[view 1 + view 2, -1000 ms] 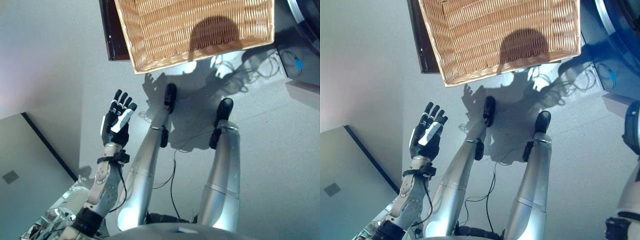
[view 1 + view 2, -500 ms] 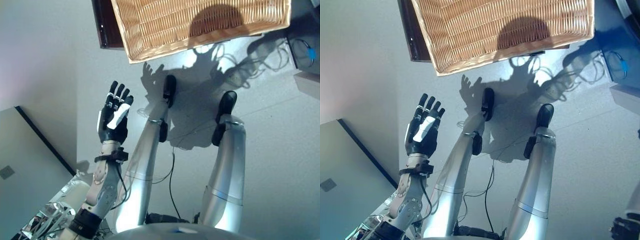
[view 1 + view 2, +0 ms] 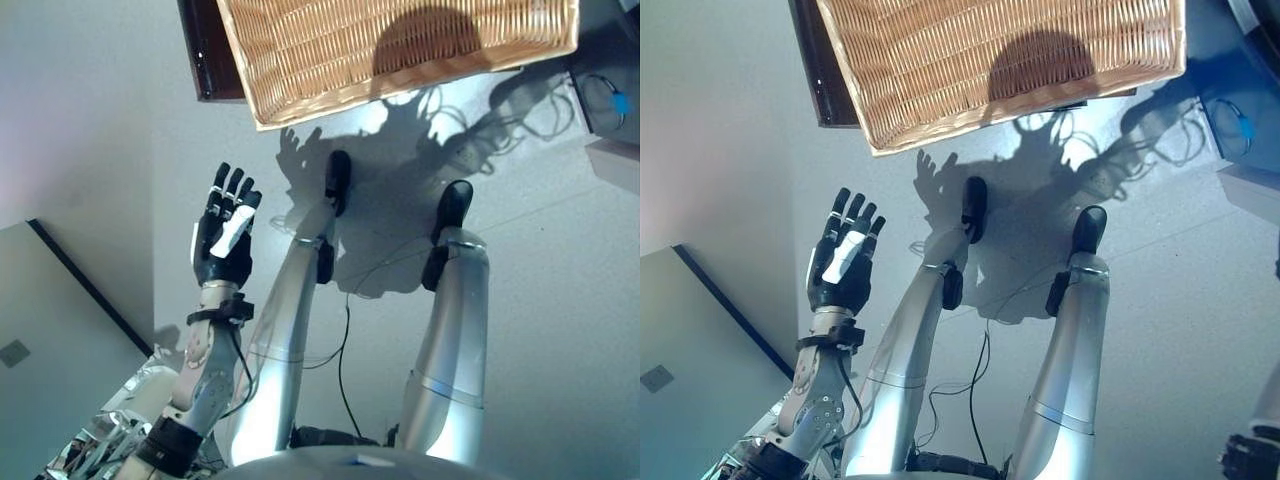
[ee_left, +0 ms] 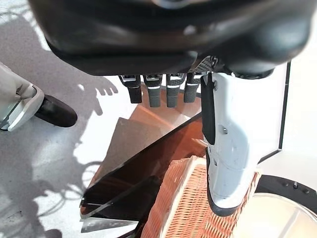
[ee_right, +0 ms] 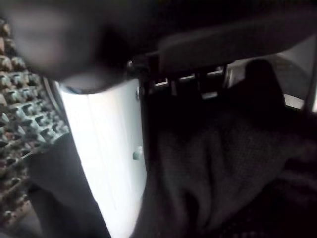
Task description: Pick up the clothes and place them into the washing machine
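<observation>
Your left hand (image 3: 224, 240) is raised over bare grey floor (image 3: 560, 300), fingers straight and spread, palm empty, white thumb cover toward the basket. To its left, a dark strip (image 3: 85, 285) runs diagonally across the floor, edging a paler panel. Open floor lies between the hand and the wicker basket (image 3: 390, 50) ahead; the two are well apart.

The basket's near rim crosses the top of the head views, and its woven bottom shows no clothes in the part you can see. It sits on a dark brown board (image 3: 207, 55) whose edge juts out past the basket's left side. In the left wrist view, the same board's corner (image 4: 133, 173) and the basket's weave (image 4: 188, 208) show past the straight fingers.

Your right hand (image 5: 106, 163) shows only in its own wrist view, beside dark grey cloth (image 5: 213, 168) that fills the space past its white thumb cover. You cannot tell whether its fingers grip that cloth. Wicker weave (image 5: 22, 114) shows at the view's edge.
</observation>
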Available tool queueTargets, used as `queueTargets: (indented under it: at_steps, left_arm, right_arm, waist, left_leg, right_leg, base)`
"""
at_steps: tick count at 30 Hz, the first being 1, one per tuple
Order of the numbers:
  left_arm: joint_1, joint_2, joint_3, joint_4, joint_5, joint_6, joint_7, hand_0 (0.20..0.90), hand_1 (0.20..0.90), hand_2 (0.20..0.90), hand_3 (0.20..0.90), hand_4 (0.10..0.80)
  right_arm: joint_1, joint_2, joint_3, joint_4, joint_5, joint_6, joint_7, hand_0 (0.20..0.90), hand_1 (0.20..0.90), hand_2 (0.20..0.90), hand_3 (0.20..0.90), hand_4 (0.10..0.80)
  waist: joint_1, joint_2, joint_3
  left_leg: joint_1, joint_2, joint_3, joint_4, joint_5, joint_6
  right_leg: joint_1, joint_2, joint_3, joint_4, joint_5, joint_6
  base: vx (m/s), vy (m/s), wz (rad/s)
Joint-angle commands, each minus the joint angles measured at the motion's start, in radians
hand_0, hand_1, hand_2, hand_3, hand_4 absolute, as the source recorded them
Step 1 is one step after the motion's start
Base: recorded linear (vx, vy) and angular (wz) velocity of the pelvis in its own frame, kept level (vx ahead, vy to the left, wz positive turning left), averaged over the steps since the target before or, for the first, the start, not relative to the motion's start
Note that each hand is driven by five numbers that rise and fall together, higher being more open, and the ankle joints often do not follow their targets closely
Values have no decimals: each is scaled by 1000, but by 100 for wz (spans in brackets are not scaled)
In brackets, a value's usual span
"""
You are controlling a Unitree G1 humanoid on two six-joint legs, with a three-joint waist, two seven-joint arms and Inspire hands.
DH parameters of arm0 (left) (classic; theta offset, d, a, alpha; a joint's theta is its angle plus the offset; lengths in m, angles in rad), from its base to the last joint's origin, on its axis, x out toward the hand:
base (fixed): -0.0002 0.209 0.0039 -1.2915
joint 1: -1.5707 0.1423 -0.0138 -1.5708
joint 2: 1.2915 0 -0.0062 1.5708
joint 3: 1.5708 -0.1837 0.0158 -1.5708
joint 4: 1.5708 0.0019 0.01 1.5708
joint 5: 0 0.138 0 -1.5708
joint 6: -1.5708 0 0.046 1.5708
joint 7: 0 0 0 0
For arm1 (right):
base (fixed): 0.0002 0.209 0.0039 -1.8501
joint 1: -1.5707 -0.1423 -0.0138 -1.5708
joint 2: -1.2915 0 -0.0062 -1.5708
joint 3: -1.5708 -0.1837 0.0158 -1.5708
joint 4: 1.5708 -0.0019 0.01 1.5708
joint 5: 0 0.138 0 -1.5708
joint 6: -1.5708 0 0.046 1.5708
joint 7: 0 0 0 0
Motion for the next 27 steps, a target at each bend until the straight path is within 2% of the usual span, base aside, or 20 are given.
queueTargets:
  at_steps: [1,12,27]
  left_arm:
    - [17,28,82,-60,3,-85,-1,900,900,900,900,800]
    - [5,46,83,-65,7,-90,-10,900,900,900,900,800]
    - [0,65,95,-64,-1,-102,-25,900,900,900,900,800]
  right_arm:
    - [9,-114,121,-13,-12,12,-142,900,900,900,900,800]
    - [65,-94,74,-54,-50,9,-187,900,900,900,900,800]
    - [149,-64,31,-107,-129,6,-241,900,900,900,900,800]
  waist:
    - [17,57,-22]
    - [23,54,-22]
    - [39,29,-23]
  left_leg:
    - [37,20,51,36,-105,-63]
    - [56,15,57,61,-113,-57]
    - [59,11,49,106,-131,-43]
  right_leg:
    - [50,70,-89,-2,-60,-98]
    - [66,75,-89,13,-58,-98]
    - [92,78,-91,10,-52,-96]
  base:
    - [-25,32,-2]
    - [-38,31,-3]
    - [-40,23,-4]
